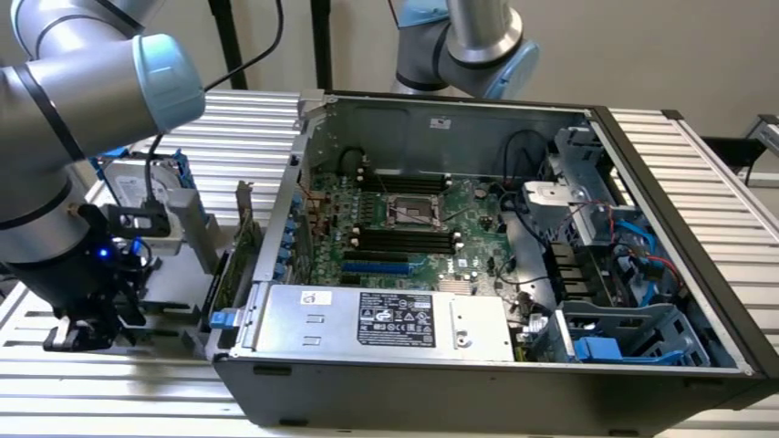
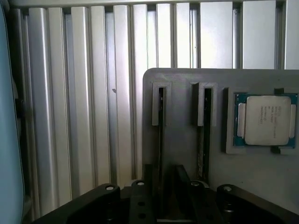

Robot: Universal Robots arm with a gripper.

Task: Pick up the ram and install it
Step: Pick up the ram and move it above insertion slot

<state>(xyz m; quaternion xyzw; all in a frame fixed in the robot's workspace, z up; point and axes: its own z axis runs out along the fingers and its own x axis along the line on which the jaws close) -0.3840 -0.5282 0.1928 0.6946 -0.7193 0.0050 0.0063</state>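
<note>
Two ram sticks stand on edge in the slots of a grey holder (image 2: pixel 182 144): one ram (image 2: pixel 161 121) in the slot nearer the ribbed table, a second ram (image 2: pixel 205 130) beside it. My gripper (image 2: pixel 166 175) is low over the first one, its dark fingers (image 2: pixel 150 186) on either side of the stick's edge with a gap still showing. In the exterior view the gripper (image 1: pixel 86 324) hangs at the far left, outside the open computer case (image 1: pixel 487 374). The black memory slots (image 1: pixel 402 239) lie on the motherboard inside the case.
A silver processor chip (image 2: pixel 266 120) sits in a recess of the holder. A green expansion card (image 1: pixel 244 242) stands between the holder and the case wall. The power supply box (image 1: pixel 378 319) and drive cages (image 1: pixel 608 274) crowd the case. A second arm (image 1: pixel 469 46) stands behind.
</note>
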